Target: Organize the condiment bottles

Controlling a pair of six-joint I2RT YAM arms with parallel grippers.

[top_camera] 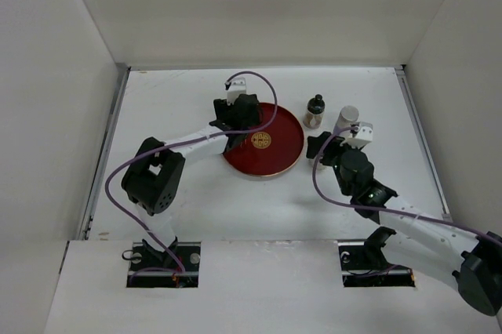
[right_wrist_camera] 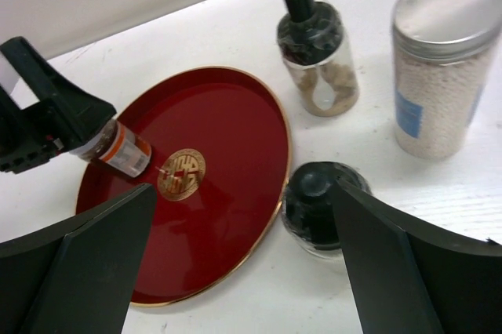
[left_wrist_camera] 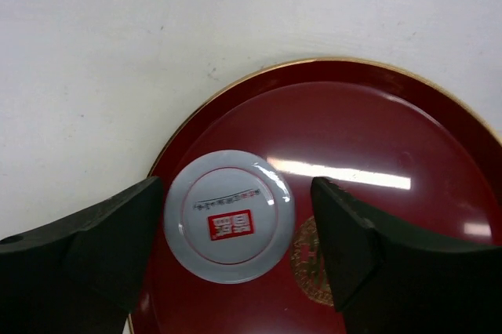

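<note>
The round red tray (top_camera: pixel 279 155) lies on the white desk (top_camera: pixel 180 201), near its middle and somewhat toward the far edge; a gold emblem (right_wrist_camera: pixel 181 174) marks its centre. The left pincer (left_wrist_camera: pixel 234 185) hangs over the part of the tray nearest the desk's left edge; its jaws stand wide, one on each side of the dark jar with pale lid (left_wrist_camera: pixel 229 216). A sliver of red tray shows between the lid and the finger (left_wrist_camera: pixel 345 248) on that view's right, so the jaws are not clamped. The jar sits on the tray beside the emblem; the right wrist view shows its orange label, but whether it stands fully upright I cannot tell.

The right pincer (right_wrist_camera: pixel 241 189) is off the tray on the side toward the desk's right edge; its jaws are spread wide and grip nothing. The pale dark-lidded jar (right_wrist_camera: pixel 318 207) stands on the desk between them, just beside the tray's gold rim, clear of both fingers.

Further toward the far edge, the pale black-capped bottle (right_wrist_camera: pixel 316 48) stands upright near the tray; the white cylinder (right_wrist_camera: pixel 443 67) is just beside it, on the side of the right edge; the two are apart.
</note>
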